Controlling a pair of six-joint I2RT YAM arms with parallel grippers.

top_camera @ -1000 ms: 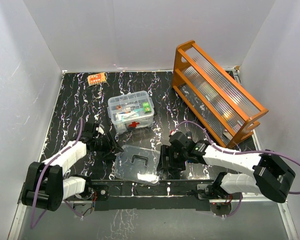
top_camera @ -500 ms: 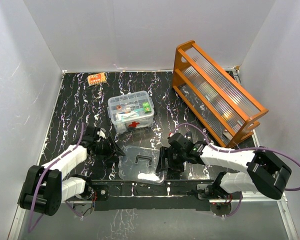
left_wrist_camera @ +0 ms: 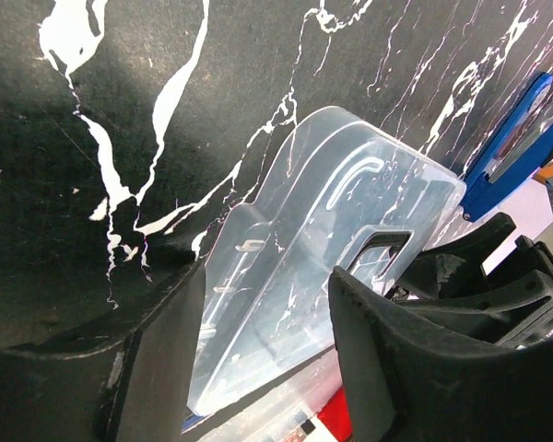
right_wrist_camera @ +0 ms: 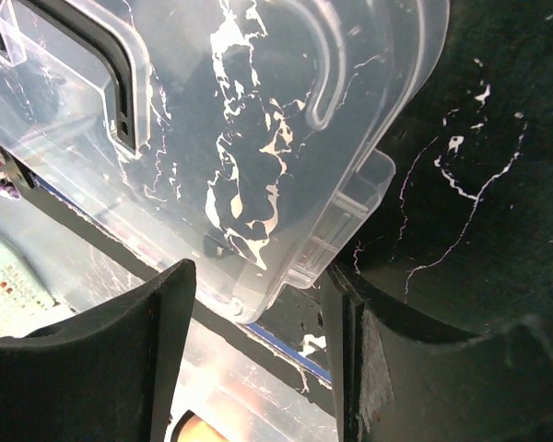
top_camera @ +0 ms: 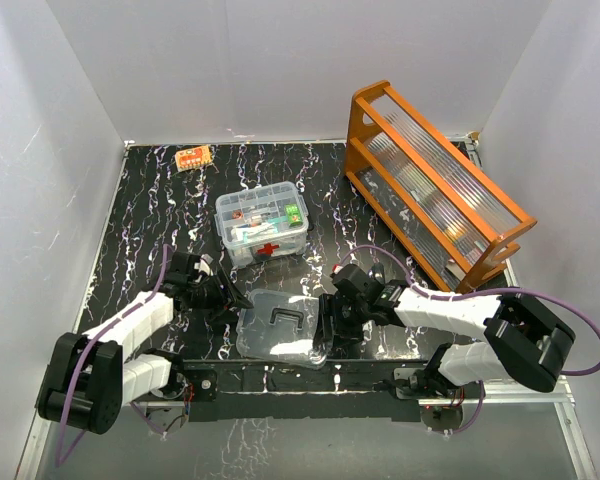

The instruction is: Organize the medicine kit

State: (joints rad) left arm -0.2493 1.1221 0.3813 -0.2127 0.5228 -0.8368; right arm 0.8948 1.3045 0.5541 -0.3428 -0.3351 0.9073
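Note:
The medicine kit (top_camera: 263, 224), a clear box with a red cross, stands open mid-table with small items inside. Its clear lid (top_camera: 278, 325) with the dark handle (top_camera: 283, 315) lies flat near the table's front edge, one corner overhanging it. My left gripper (top_camera: 226, 298) is at the lid's left end. In the left wrist view the lid (left_wrist_camera: 295, 249) reaches between the spread fingers of that gripper (left_wrist_camera: 267, 359), which is open. My right gripper (top_camera: 326, 320) is at the lid's right end. It (right_wrist_camera: 258, 368) is partly closed, with a corner of the lid (right_wrist_camera: 240, 138) between its fingers.
A large orange wooden rack (top_camera: 435, 185) with ribbed clear panels leans at the back right. A small orange packet (top_camera: 193, 156) lies at the back left corner. White walls close in the table on three sides.
The left gripper has moved in against the lid's end. The right jaws have narrowed. The lid has slid a little to the right.

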